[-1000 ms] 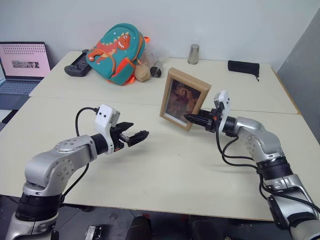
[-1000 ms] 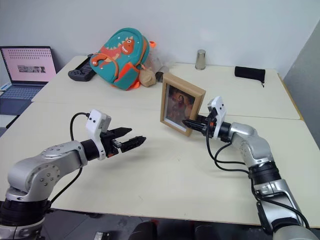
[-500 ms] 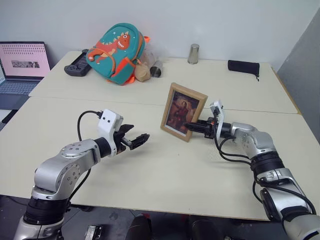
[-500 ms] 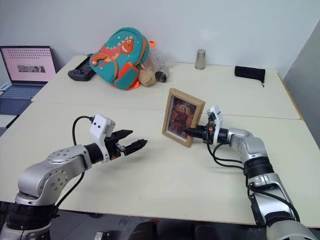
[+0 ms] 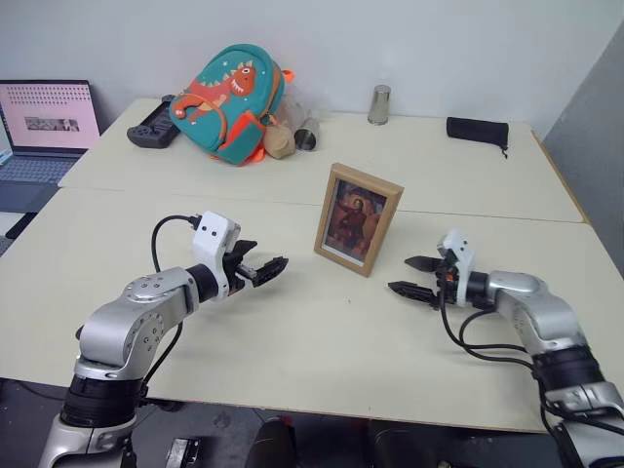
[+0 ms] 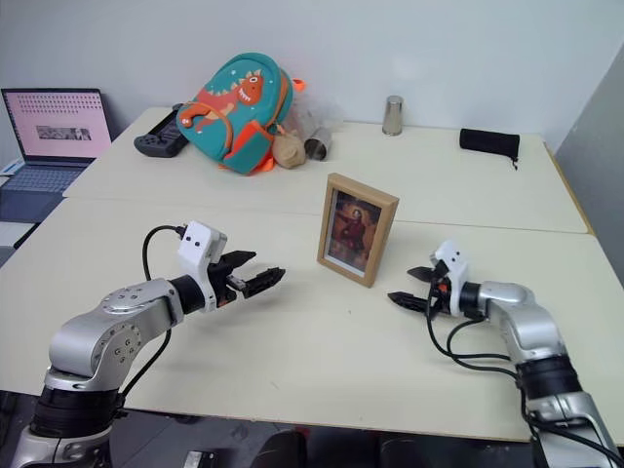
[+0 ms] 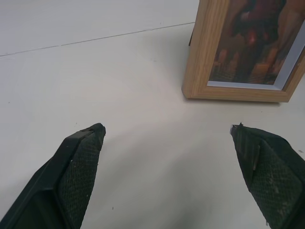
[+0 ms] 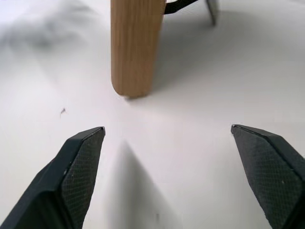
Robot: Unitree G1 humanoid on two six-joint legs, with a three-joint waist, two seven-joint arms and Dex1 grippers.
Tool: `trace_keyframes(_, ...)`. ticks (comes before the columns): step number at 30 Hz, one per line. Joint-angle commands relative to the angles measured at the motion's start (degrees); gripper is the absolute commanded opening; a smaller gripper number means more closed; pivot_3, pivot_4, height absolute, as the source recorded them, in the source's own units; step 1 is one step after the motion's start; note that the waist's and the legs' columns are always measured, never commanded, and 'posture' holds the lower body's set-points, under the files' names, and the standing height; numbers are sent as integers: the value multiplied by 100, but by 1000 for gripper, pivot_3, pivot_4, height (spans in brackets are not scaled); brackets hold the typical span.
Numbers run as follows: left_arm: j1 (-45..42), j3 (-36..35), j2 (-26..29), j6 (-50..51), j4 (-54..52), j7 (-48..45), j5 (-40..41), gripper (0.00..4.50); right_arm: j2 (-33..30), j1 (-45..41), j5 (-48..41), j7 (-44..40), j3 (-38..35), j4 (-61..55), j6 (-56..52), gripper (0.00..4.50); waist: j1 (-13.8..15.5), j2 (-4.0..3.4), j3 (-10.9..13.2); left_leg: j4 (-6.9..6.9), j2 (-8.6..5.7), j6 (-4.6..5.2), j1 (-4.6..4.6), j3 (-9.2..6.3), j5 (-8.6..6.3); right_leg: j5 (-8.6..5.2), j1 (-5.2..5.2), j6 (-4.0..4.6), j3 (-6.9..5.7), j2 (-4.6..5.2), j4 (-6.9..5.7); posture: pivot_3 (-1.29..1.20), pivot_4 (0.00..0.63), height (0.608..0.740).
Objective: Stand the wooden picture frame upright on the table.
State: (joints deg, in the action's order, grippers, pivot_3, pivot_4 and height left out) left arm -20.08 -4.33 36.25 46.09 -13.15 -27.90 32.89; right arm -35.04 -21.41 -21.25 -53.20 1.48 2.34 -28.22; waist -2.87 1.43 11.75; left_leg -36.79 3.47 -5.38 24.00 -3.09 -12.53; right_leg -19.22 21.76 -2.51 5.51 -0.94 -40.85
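The wooden picture frame (image 5: pixel 357 218) stands upright on the pale table (image 5: pixel 322 331), its reddish portrait facing me. In the right wrist view its wooden edge (image 8: pixel 134 45) rises from the tabletop with a stand leg behind it. My right gripper (image 5: pixel 415 277) hovers open just right of the frame, apart from it, with nothing between its fingers (image 8: pixel 78 176). To the left of the frame my left gripper (image 5: pixel 263 269) is open and empty, pointing toward the frame's lower corner (image 7: pixel 238 81).
A teal dinosaur backpack (image 5: pixel 228 101) sits at the back with a game controller (image 5: pixel 152 125) beside it. A metal cup (image 5: pixel 378 104) and a black pouch (image 5: pixel 478 130) lie further right. A laptop (image 5: pixel 44 127) stands at far left. A seam (image 5: pixel 195 198) crosses the table.
My right gripper let go of the frame, opened wide and drew back to the right and down. The frame, held tilted before, now stands on the table. The left gripper barely moved.
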Motion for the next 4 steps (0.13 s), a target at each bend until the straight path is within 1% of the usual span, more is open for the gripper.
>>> trace_keyframes(1,-279,-217,-86,-96,186,27,-70,4500,-85,386,-704,715,-910,-1765,-884,4488,-11,0,0,0,0,0,-1,0,0,0,0,0,0,0,-2,0,150,740)
trace_keyframes(2,-329,-226,-94,-76,237,-30,-44,4500,-35,463,-924,947,-1094,-2166,-1183,4488,-24,0,0,0,1,0,-3,-1,0,0,-1,0,0,-1,-3,0,150,740)
trace_keyframes(4,-369,-160,-38,-110,261,-206,-60,4500,50,553,-1148,1267,-1233,-2638,-1540,4488,-36,0,0,1,2,0,-3,-1,0,0,-1,0,1,-3,-4,0,150,740)
